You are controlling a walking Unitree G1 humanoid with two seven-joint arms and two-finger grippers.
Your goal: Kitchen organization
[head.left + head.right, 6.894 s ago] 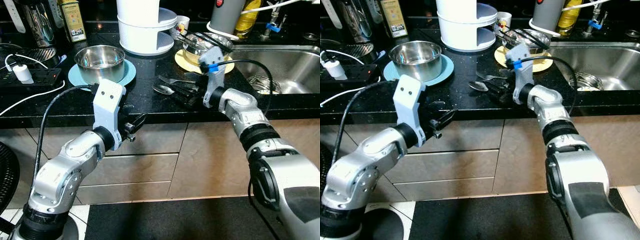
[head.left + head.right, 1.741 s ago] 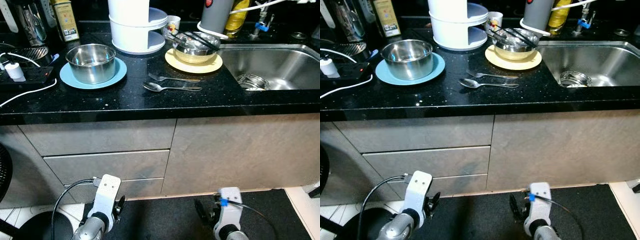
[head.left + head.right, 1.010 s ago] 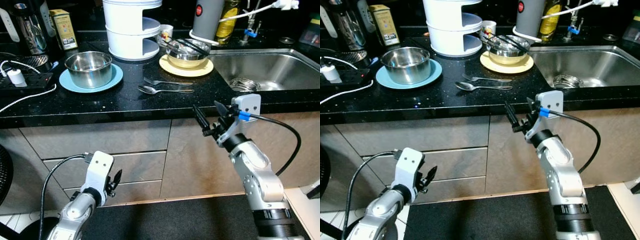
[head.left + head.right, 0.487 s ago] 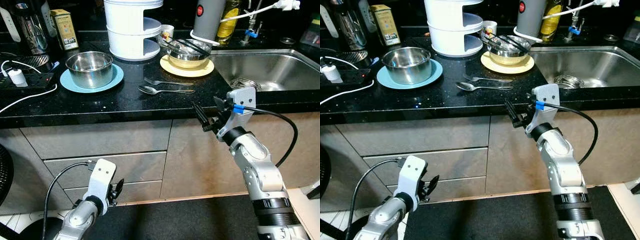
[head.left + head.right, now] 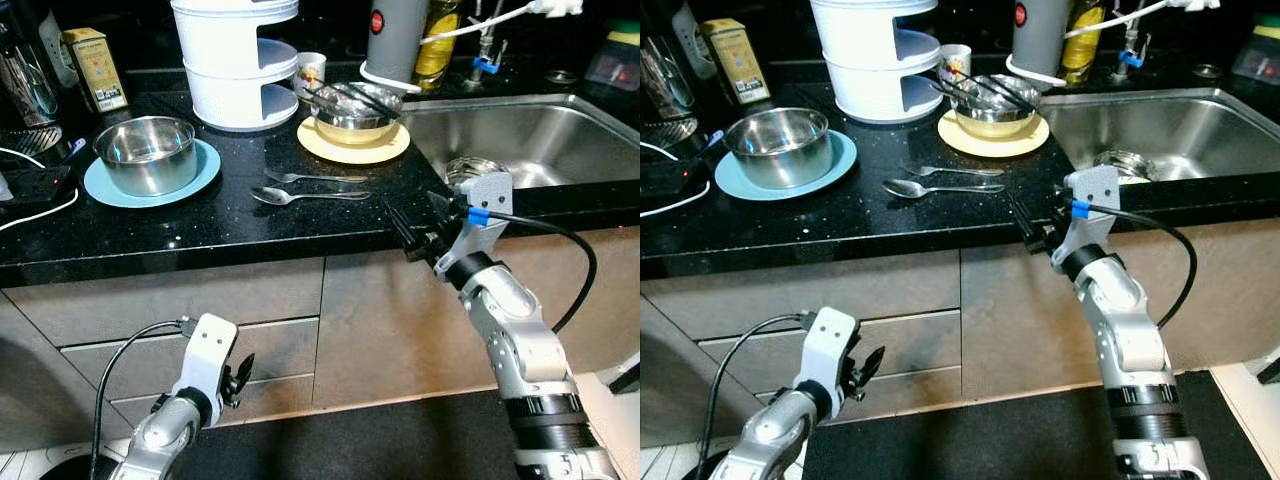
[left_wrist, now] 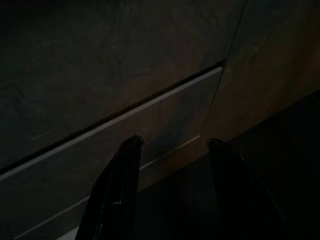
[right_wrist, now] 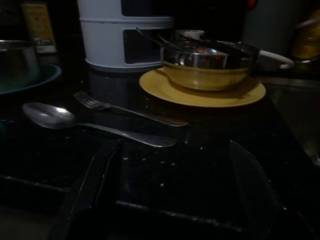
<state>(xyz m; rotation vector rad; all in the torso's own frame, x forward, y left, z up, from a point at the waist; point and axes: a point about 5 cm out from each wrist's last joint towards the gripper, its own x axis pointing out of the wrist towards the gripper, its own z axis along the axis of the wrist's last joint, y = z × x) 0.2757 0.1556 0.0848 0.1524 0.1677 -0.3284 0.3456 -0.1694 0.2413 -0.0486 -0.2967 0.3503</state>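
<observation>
A spoon (image 5: 300, 195) and a fork (image 5: 310, 178) lie side by side on the black counter (image 5: 200, 225). My right gripper (image 5: 420, 228) hovers at the counter's front edge, just right of the cutlery, open and empty. In the right wrist view its fingers (image 7: 92, 182) spread wide, with the spoon (image 7: 75, 122) and fork (image 7: 125, 111) a short way ahead. My left gripper (image 5: 243, 372) hangs low before the drawer fronts (image 6: 125, 115), open and empty.
A steel bowl (image 5: 150, 150) sits on a blue plate (image 5: 200, 172). A yellow plate (image 5: 385, 148) carries a bowl with tongs (image 5: 352, 100). A white tiered container (image 5: 235, 60) stands behind, a sink (image 5: 540, 130) to the right, and a power strip and cable at far left.
The camera has swung, so the whole scene sits further left. My right gripper has edged up to the counter's front edge. The left arm still hangs low.
</observation>
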